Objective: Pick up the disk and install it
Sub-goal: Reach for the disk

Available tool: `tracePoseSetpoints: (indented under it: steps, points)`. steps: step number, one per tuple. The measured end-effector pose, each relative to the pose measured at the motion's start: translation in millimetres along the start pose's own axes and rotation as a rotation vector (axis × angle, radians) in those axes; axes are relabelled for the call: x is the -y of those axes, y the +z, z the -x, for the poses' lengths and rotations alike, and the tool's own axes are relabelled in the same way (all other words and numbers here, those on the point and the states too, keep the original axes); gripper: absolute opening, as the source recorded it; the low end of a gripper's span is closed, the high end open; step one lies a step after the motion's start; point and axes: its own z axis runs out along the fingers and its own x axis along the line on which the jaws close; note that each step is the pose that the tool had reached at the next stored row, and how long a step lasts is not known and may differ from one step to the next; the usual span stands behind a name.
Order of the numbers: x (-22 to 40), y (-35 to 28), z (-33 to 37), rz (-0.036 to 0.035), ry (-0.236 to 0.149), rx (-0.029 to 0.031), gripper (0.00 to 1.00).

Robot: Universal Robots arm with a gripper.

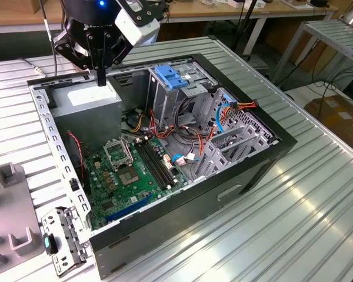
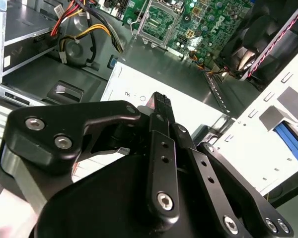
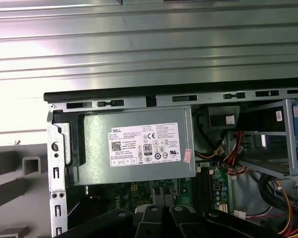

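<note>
My gripper point(image 1: 100, 77) hangs over the back left corner of the open computer case point(image 1: 247, 170) in the exterior view. Its black fingers are shut together with nothing between them. In the second wrist view the gripper point(image 2: 160, 99) points down at the grey power supply point(image 2: 188, 82), just above its top. A strip of bright blue plastic point(image 2: 292, 141) peeks out beyond the case's perforated side wall; I cannot tell whether it belongs to the disk. The blue-topped drive cage point(image 1: 172, 79) stands at the back of the case.
A green motherboard point(image 1: 135, 173) lies on the case floor, with red, orange and blue cables point(image 1: 194, 138) bundled near the cage. The labelled power supply point(image 3: 134, 144) sits under the gripper. A grey fixture point(image 1: 9, 176) and a metal bracket point(image 1: 62, 238) lie on the ribbed table left of the case.
</note>
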Motion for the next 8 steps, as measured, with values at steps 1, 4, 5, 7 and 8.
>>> tracePoseSetpoints:
  steps: [1,4,5,7,8]
  points:
    - [0.1,-0.1,-0.6,-0.0001,0.000,-0.0001,0.11]
    - [0.4,-0.1,-4.9,-0.0001,0.000,-0.0001,0.11]
    - [0.4,-0.2,-5.7,-0.0001,0.000,-0.0001,0.11]
    - [0.7,-0.2,-9.4,0.0000,0.000,-0.0001,0.11]
    - [0.8,-0.2,-10.3,0.0000,0.000,-0.0002,0.11]
